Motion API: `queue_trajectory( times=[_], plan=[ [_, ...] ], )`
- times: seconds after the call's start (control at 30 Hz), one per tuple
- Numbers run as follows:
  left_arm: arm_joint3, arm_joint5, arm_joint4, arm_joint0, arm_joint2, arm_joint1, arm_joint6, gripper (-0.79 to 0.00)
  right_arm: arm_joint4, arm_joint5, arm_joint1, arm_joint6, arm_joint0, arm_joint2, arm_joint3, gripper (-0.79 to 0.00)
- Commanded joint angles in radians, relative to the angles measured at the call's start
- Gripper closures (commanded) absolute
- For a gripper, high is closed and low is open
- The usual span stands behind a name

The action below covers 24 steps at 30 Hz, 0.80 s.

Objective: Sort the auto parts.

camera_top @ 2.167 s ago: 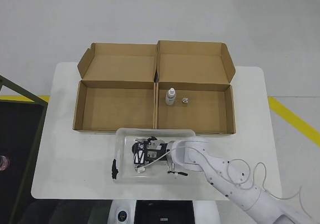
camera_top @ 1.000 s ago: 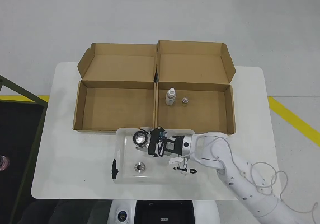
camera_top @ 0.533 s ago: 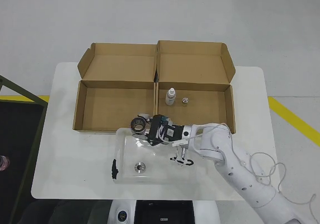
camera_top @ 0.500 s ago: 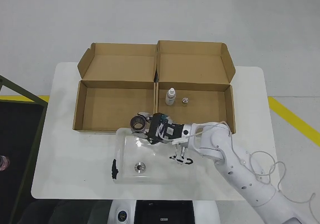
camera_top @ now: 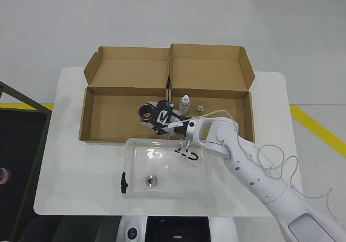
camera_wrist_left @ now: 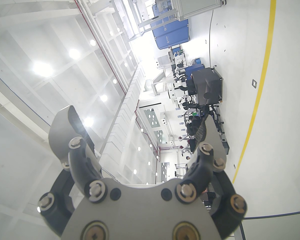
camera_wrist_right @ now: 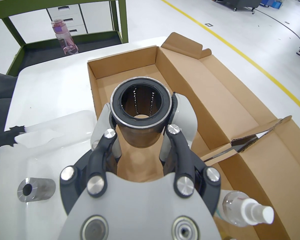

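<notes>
Right gripper (camera_wrist_right: 140,122) pinched the black bearing (camera_wrist_right: 139,104), hanging over the left-hand cardboard box (camera_top: 109,121), well above its floor; left gripper (camera_wrist_left: 137,123) showed fingers spread apart.

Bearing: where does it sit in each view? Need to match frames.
Top view: bearing in the right gripper, above the left cardboard box, near its right end.
Right wrist view: bearing at centre, bore toward camera.
Left wrist view: faces the hall, away from the table.
Shared landmark: spray bottle.
</notes>
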Motion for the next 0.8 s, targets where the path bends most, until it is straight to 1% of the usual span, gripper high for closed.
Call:
queue_trajectory(
  times=[0.0,0.4,0.77],
  plan=[
    [0.000,0.000,0.000,0.000,0.000,0.000,0.000,-0.785,-0.001,0.018,-0.009,-0.001,0.020,-0.013,0.029,0.000],
    [0.000,0.000,0.000,0.000,0.000,0.000,0.000,-0.785,-0.019,0.117,-0.068,0.041,0.105,-0.083,0.178,0.000],
    [0.000,0.000,0.000,0.000,0.000,0.000,0.000,-0.785,-0.045,0.163,-0.118,0.075,0.156,-0.136,0.279,0.000]
  ],
)
